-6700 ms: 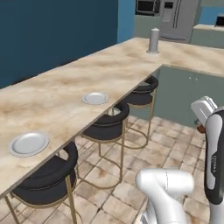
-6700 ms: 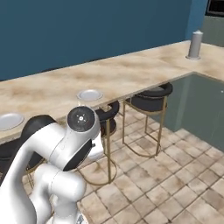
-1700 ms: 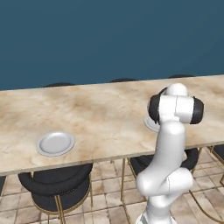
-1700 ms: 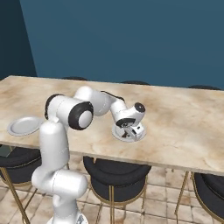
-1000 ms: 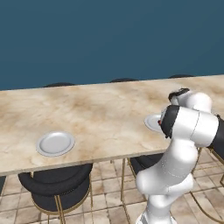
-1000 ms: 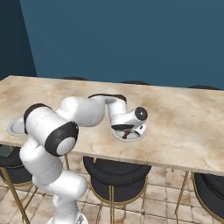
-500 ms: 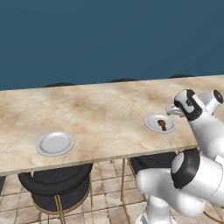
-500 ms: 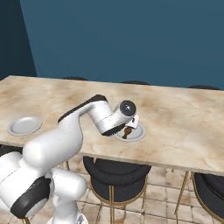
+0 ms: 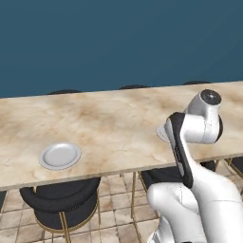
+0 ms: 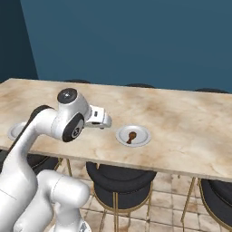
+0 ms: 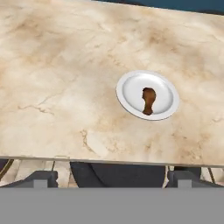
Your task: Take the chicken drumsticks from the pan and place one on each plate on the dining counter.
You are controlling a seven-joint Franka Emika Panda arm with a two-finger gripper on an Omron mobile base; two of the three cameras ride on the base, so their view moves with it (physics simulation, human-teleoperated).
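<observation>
One drumstick [image 11: 148, 99] lies on the near plate [image 11: 166, 89] on the dining counter [image 11: 65, 65]; my gripper [image 10: 100, 118] hangs beside it, released and empty. I judge the next move: fetch the second drumstick for the bare plate [image 9: 60, 155].

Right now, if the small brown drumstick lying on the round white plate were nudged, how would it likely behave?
The small brown drumstick would probably pivot around its bulbous end rather than roll straight. It looks small and light. On the smooth round white plate it may slide.
</observation>
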